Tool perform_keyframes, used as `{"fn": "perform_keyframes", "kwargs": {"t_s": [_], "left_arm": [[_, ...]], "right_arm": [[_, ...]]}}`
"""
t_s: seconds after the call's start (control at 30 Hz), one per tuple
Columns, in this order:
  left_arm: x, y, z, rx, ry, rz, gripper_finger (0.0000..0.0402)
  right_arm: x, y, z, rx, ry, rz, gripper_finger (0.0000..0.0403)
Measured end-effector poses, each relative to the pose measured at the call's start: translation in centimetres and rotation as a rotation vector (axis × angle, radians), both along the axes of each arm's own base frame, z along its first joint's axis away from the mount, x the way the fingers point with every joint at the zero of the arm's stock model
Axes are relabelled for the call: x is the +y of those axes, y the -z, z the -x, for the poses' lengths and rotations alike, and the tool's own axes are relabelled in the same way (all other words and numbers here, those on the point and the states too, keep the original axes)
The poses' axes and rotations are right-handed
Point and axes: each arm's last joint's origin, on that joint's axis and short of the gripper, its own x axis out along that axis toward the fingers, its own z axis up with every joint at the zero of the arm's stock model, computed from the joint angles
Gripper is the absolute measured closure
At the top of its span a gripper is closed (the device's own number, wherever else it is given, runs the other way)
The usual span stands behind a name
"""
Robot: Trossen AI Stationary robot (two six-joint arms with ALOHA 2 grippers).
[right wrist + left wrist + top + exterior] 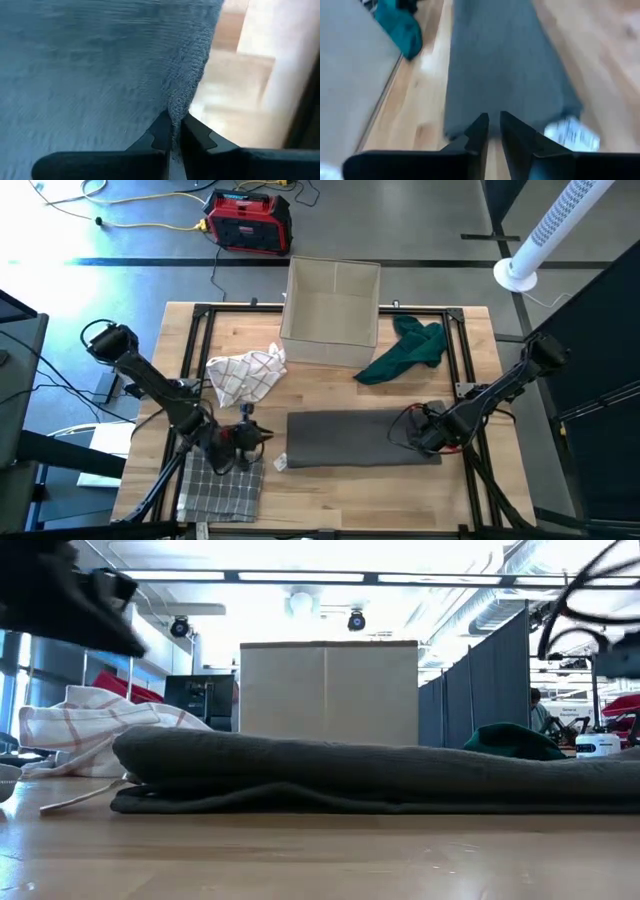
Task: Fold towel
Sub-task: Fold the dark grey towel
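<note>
On the near side of the table [330, 485] lies a checked cloth [222, 485], flat at the left corner by the frame. Just beyond it the left gripper [262, 435] hangs off the left end of the grey towel [355, 440], its jaws a narrow slit apart and holding nothing; the left wrist view shows the towel's end a little ahead of the fingertips [481, 127], with a white label [570, 134] at its corner. The towel is folded into a long band across the middle of the table, lying flat, layers stacked as the low view shows. At its right end the right gripper [432, 435] has its jaws closed on the towel's edge, the cloth pinched between them in the right wrist view. Farther back, a white cloth with red lines [245, 375] is bunched to the left, a green cloth [405, 350] is crumpled to the right, and a cardboard box [332, 312] stands between them at the far edge.
</note>
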Motion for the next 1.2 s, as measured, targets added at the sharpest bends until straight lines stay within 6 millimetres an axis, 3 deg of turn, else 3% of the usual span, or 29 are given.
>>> {"fn": "perform_keyframes", "kwargs": {"t_s": [0.13,0.33,0.47,0.7,0.83,1.0,1.2], "left_arm": [[0.4,1.3,-1.8,-0.079,0.056,0.116,0.0323],[1.4,4.2,-4.3,-0.067,0.039,0.039,0.0297],[2.2,7.1,-4.9,0.049,0.009,0.056,0.0293],[2.1,9.8,-5.3,0.104,-0.038,0.124,0.0293],[2.0,10.2,-5.5,0.077,-0.042,0.147,0.0293],[1.9,10.4,-5.8,0.033,-0.051,0.155,0.0293],[1.8,10.3,-6.0,0.027,-0.054,0.135,0.0293]], "right_arm": [[0.4,-2.4,-0.7,-0.009,-0.030,0.013,0.0391],[1.0,-5.7,-1.8,-0.089,-0.078,0.022,0.0391],[1.4,-7.7,-2.6,-0.189,-0.099,0.048,0.0391],[2.1,-9.6,-4.4,-0.358,-0.113,0.043,0.0391],[2.4,-9.4,-6.8,-0.465,-0.147,0.025,0.0391],[2.5,-8.5,-11.4,-0.658,-0.239,0.023,0.0391],[2.0,-6.3,-16.5,-0.823,-0.292,0.042,0.0391]]}}
